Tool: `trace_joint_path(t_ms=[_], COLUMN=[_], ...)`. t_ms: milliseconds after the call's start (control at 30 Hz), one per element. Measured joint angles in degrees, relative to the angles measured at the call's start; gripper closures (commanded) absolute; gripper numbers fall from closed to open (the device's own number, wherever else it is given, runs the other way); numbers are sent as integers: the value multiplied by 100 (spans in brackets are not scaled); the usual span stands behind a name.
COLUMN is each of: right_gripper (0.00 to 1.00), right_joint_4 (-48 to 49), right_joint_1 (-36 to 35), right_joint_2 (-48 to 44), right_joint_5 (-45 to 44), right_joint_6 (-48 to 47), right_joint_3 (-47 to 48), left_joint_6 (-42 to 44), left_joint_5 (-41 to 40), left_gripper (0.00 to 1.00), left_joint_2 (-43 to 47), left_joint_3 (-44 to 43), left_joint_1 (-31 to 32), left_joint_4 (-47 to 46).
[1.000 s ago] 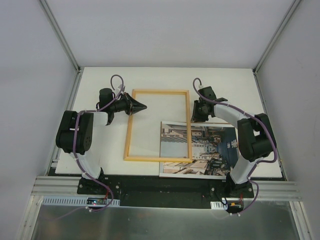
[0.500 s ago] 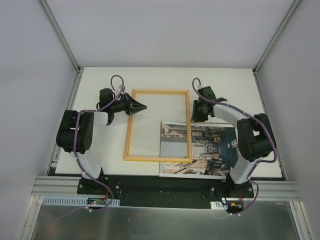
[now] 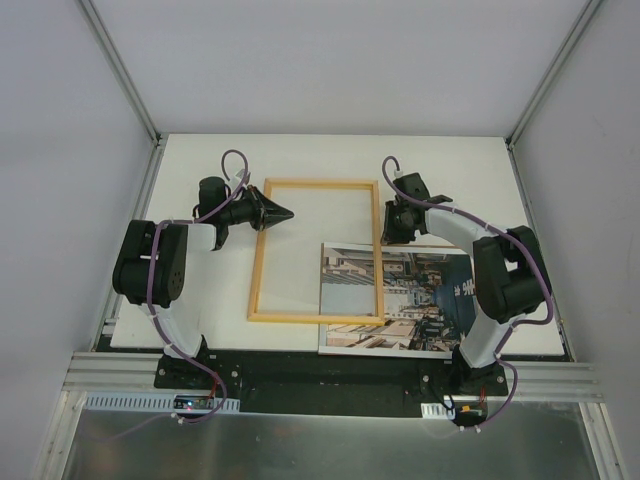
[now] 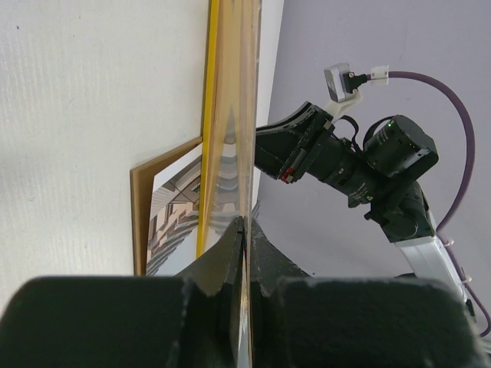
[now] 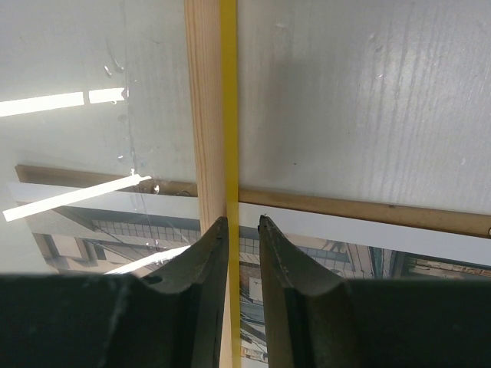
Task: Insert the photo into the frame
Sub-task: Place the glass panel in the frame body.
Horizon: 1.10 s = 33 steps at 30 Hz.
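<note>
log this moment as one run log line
left gripper: shut on thin clear pane | right gripper: jaws astride frame right rail | photo: flat on table, frame's corner over it | photo not in frame

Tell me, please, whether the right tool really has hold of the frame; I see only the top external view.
Observer: It appears so. In the right wrist view the right tool grips the right rail of the frame, with the rail's yellow edge between the fingers.
Operator: Thank you. And the left tool?
Observer: The left wrist view shows the left tool shut on a thin edge at the frame's left side.
Operator: Is there any glazing in the frame?
Observer: Yes. The right wrist view shows streaks of light reflected off a clear pane inside the rail.
</note>
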State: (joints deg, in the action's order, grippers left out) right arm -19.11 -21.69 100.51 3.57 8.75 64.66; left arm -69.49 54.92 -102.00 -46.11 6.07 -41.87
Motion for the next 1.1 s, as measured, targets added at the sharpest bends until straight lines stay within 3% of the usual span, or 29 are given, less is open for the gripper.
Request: trace_joint_path(t_ms=[1100], right_gripper=[75], right_joint_4=[-42], right_joint_1=[-33], right_joint_2=[26], right_joint_5=[-79], right_joint_6=[-31], right_joint_3=[24], left_joint_6=[4], left_joint_5=[0], left_gripper=[100], left_joint_2=[-131], left_joint_3=[0], left_joint_1=[-15], left_joint_4=[-293])
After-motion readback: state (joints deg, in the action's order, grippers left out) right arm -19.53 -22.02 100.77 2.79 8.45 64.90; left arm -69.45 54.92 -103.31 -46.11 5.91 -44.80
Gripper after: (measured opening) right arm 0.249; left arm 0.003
